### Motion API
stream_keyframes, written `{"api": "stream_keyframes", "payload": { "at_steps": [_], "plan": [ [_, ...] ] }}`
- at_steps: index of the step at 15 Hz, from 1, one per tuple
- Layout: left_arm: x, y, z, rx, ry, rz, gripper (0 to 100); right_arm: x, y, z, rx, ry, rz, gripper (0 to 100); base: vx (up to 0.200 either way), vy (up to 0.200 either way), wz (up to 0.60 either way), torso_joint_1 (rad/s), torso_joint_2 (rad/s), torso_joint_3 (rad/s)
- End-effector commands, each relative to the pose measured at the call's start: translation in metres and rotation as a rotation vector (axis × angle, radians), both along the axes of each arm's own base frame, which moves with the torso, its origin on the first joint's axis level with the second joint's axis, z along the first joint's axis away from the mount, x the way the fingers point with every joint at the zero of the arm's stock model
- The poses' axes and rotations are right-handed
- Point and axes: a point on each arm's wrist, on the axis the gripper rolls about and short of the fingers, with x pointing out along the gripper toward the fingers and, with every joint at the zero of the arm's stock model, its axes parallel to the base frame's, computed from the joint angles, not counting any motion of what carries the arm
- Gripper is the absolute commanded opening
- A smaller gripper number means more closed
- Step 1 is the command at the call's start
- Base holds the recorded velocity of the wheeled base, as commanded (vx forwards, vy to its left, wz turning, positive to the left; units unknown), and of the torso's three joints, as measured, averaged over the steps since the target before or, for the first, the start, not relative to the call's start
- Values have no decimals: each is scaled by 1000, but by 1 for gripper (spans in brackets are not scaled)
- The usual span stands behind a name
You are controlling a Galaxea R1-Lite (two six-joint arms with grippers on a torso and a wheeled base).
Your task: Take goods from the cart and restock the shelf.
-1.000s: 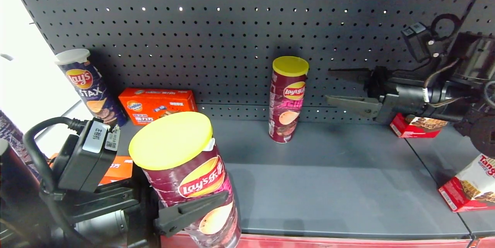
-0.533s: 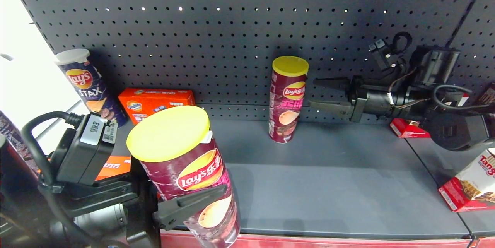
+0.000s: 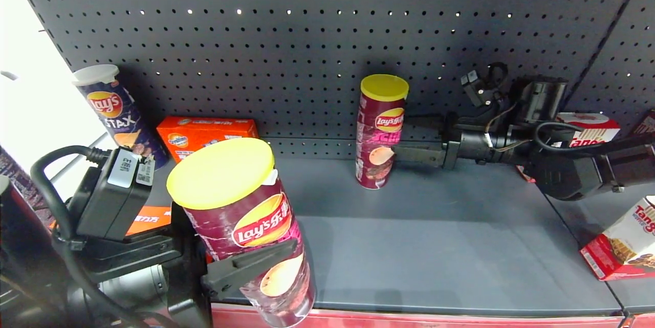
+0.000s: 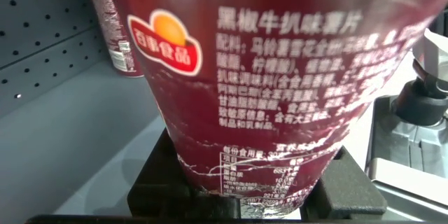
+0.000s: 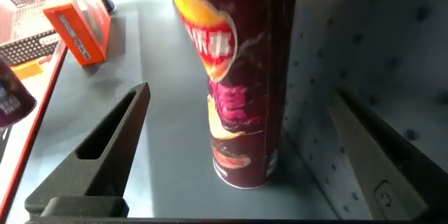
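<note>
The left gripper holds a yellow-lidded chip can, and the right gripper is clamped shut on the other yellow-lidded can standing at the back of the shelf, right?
Not shut: the right wrist view shows the right gripper open, its fingers apart on either side of the standing chip can. The left gripper does hold the other can.

The held can [image 3: 245, 231], gripped in the left hand [image 3: 253, 266], bears a round brand logo with white script. Its back carries a smaller round logo and lines of white Chinese print. The standing can [image 3: 381, 131], between the fingers of the right hand [image 3: 401, 136], shows the same logo. White coded stickers [image 3: 130, 167] sit just behind the left hand.
</note>
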Motion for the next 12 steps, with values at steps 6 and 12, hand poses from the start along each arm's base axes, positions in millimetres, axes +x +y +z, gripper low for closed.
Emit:
{"api": "stream_keyframes", "payload": {
  "at_steps": [6, 12],
  "plan": [
    [0, 1, -1, 2, 3, 9, 0, 9, 15, -25, -20, 41, 30, 100, 0, 0, 0, 0, 0, 0],
    [1, 2, -1, 2, 3, 12, 0, 13, 30, -42, -28, 63, 64, 100, 0, 0, 0, 0, 0, 0]
  ]
}}
